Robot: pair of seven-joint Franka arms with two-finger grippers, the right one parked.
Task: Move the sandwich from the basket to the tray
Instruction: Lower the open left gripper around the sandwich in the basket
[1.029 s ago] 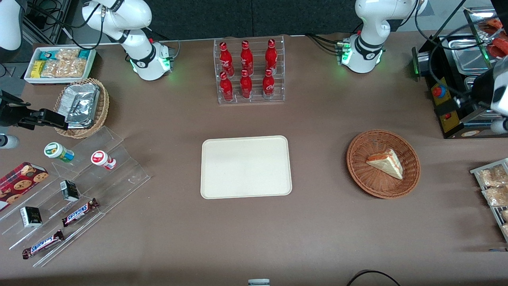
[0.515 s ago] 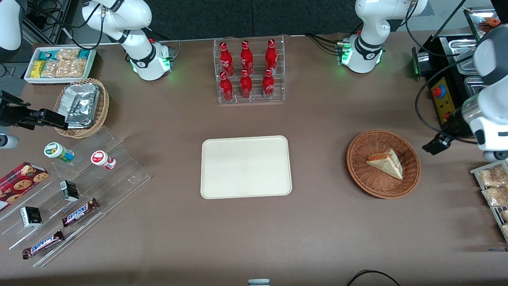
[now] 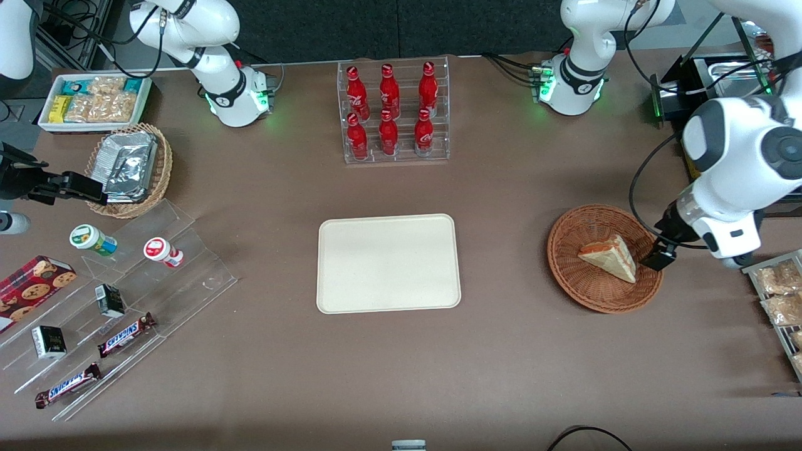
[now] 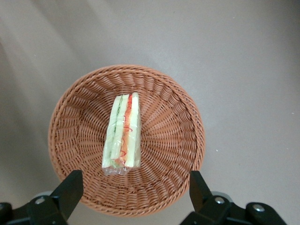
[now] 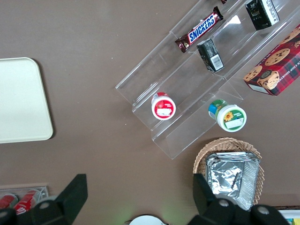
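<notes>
Wrist view shows my end effector (image 4: 136,199) spread wide above the basket (image 4: 180,154), where the sandwich (image 4: 123,134) lies; the tray (image 3: 388,263) sits apart.

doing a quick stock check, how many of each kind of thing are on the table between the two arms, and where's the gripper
red bottles in the clear rack: 6
tray: 1
basket: 1
sandwich in the basket: 1
total: 9
The gripper is open above the basket, not touching the sandwich.
</notes>
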